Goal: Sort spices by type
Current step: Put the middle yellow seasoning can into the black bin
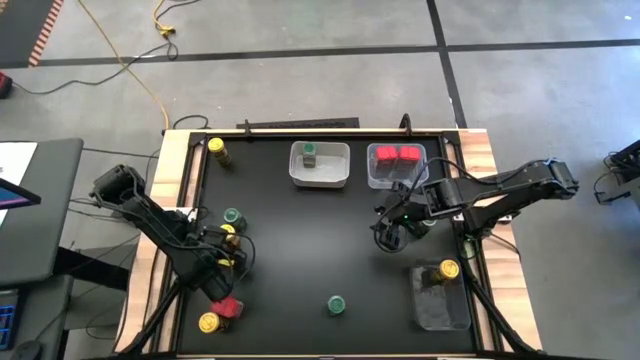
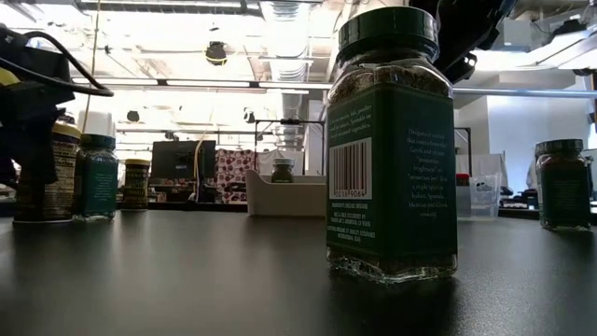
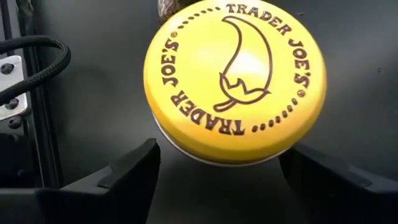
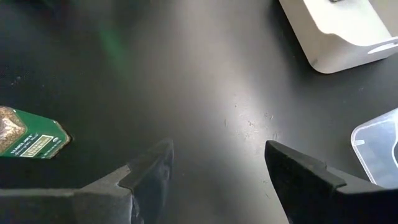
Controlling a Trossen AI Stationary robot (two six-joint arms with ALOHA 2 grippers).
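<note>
Nearest the low camera: a square-shouldered green-labelled glass spice jar with dark lid (image 2: pixel 392 140), upright on the black desk (image 1: pixel 300 240), long axis vertical, barcode facing left.

Left gripper (image 3: pixel 217 180) hangs over a round yellow-lidded spice jar (image 3: pixel 235 79) near the desk's left edge, lid up (the printed chilli logo reads clearly); fingers spread wide to either side of the lid, not touching it.

Right gripper (image 4: pixel 217 168) mid-desk, right of centre, fingers parted over bare desk, holding nothing.

Far edge: a white rectangular plastic bin (image 1: pixel 320 165) holding one green-lidded jar (image 1: pixel 310 152); beside it a clear bin (image 1: pixel 396 167) with red boxy containers (image 1: pixel 397 155).
</note>
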